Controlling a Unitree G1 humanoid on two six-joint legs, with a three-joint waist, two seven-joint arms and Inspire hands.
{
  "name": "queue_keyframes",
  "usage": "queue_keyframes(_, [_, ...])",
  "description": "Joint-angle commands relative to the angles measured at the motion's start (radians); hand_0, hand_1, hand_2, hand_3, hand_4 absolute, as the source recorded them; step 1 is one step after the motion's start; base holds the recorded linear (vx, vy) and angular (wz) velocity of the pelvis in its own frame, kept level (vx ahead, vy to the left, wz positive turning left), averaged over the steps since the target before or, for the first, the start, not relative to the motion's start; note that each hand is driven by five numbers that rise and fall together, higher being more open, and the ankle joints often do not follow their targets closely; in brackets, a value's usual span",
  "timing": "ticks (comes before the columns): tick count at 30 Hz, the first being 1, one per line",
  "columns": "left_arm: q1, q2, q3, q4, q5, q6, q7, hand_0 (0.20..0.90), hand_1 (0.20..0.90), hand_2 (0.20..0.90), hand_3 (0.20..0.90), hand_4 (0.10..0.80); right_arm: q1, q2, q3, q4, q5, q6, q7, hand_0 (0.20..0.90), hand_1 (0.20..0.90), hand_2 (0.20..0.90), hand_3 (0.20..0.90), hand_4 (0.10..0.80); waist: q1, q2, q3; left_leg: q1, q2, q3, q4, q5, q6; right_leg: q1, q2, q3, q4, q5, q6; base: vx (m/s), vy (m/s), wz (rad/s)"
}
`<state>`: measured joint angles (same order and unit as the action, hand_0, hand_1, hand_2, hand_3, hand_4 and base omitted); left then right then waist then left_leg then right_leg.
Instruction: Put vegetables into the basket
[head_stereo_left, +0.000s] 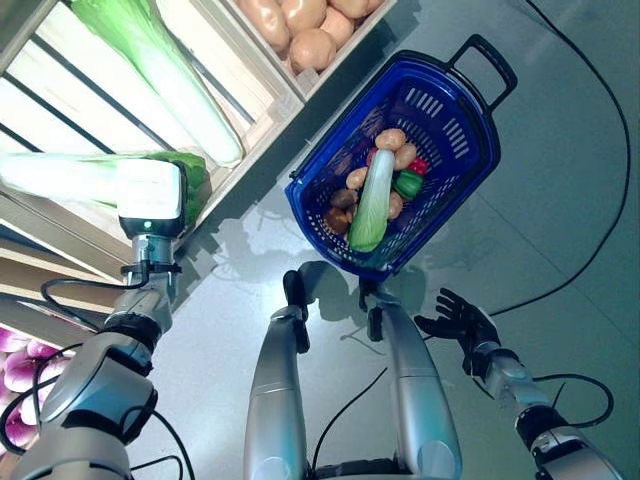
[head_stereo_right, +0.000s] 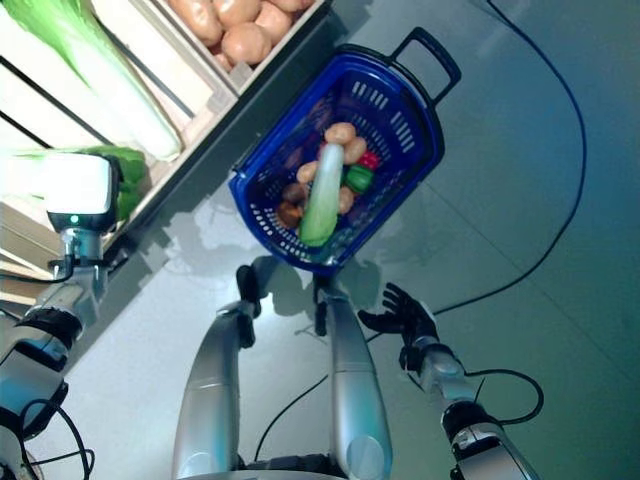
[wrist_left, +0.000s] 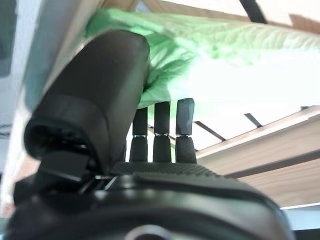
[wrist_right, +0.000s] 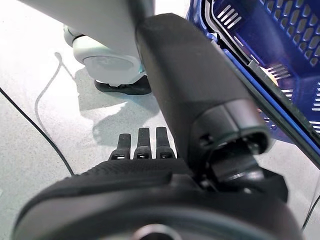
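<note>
Pale slatted wooden shelf (head_stereo_left: 60, 215); blue plastic basket (head_stereo_left: 470, 150) holds vegetables. Our left robot hand (wrist_left: 160, 132), fingers straight, reaches the long green-leafed cabbage (head_stereo_left: 70, 175). Right robot hand (head_stereo_left: 460, 320) open, empty. We judge: curl fully around the stalk before lifting.

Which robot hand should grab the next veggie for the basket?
Probably the left robot hand: it is already up at the leafy cabbage in the wooden crate. The right robot hand hangs open near the blue basket, holding nothing.

Probably a grocery shop: wooden produce crates (head_stereo_left: 270, 95), shopping basket (head_stereo_left: 455, 165).
</note>
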<state>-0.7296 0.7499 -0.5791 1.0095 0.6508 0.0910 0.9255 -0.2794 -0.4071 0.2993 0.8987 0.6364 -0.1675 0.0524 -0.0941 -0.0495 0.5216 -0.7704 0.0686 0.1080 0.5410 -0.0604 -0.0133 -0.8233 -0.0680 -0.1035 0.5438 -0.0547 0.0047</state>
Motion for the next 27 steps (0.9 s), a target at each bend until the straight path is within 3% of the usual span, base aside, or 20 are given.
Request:
queue_keyframes(1, [0.019,0.034,0.171,-0.036,-0.114,-0.072,0.157,0.3,0.3,0.3,0.3,0.4,0.099,-0.028,-0.002,-0.04,0.02,-0.084,-0.054,0.9,0.9,0.9,0.9,0.8,0.021,0.01,-0.002,0.058,-0.018,-0.02,-0.089,0.06,-0.042,0.15,-0.001,-0.031,-0.097,-0.002,0.006,0.036,-0.063,0.02])
queue_keyframes(6, [0.135,-0.028,0.263,-0.162,-0.178,-0.2,0.162,0.3,0.3,0.3,0.3,0.4,0.134,0.001,-0.012,-0.054,-0.001,-0.112,-0.084,0.9,0.9,0.9,0.9,0.8,0.051,0.014,-0.034,0.187,-0.038,-0.017,-0.187,0.082,-0.051,0.292,-0.029,-0.061,-0.192,0.011,0.022,0.086,-0.046,0.04])
queue_keyframes(12, [0.317,-0.1,0.34,-0.387,-0.276,-0.269,0.133,0.3,0.3,0.3,0.3,0.4,0.189,0.035,-0.041,-0.125,-0.029,-0.118,-0.117,0.9,0.9,0.9,0.9,0.8,0.086,0.026,-0.092,0.313,-0.049,-0.023,-0.322,0.109,-0.051,0.426,-0.057,-0.109,-0.31,0.034,0.04,0.127,-0.035,0.07])
queue_keyframes(15, [0.417,-0.143,0.404,-0.504,-0.348,-0.373,0.084,0.3,0.3,0.3,0.3,0.4,0.227,0.049,-0.066,-0.178,-0.058,-0.118,-0.134,0.9,0.9,0.9,0.9,0.8,0.104,0.027,-0.119,0.382,-0.045,-0.032,-0.386,0.116,-0.05,0.496,-0.06,-0.133,-0.358,0.04,0.049,0.1,-0.061,0.16])
queue_keyframes(19, [0.511,-0.174,0.456,-0.641,-0.395,-0.456,-0.02,0.3,0.3,0.3,0.3,0.4,0.269,0.056,-0.105,-0.22,-0.085,-0.115,-0.142,0.9,0.9,0.9,0.9,0.8,0.119,0.025,-0.157,0.468,-0.038,-0.045,-0.463,0.129,-0.057,0.595,-0.057,-0.161,-0.428,0.054,0.059,0.14,-0.061,0.15])
queue_keyframes(24, [0.593,-0.213,0.515,-0.775,-0.594,-0.575,-0.228,0.3,0.3,0.3,0.3,0.4,0.327,0.07,-0.161,-0.252,-0.112,-0.132,-0.137,0.9,0.9,0.9,0.9,0.8,0.129,0.025,-0.227,0.575,-0.038,-0.058,-0.55,0.143,-0.056,0.71,-0.051,-0.184,-0.514,0.073,0.069,0.165,-0.018,0.2])
queue_keyframes(27, [0.634,-0.231,0.537,-0.836,-0.728,-0.6,-0.332,0.3,0.3,0.3,0.3,0.4,0.357,0.077,-0.181,-0.281,-0.125,-0.13,-0.131,0.9,0.9,0.9,0.9,0.8,0.135,0.026,-0.261,0.612,-0.036,-0.065,-0.573,0.145,-0.054,0.753,-0.05,-0.193,-0.536,0.079,0.074,0.128,0.008,0.08])
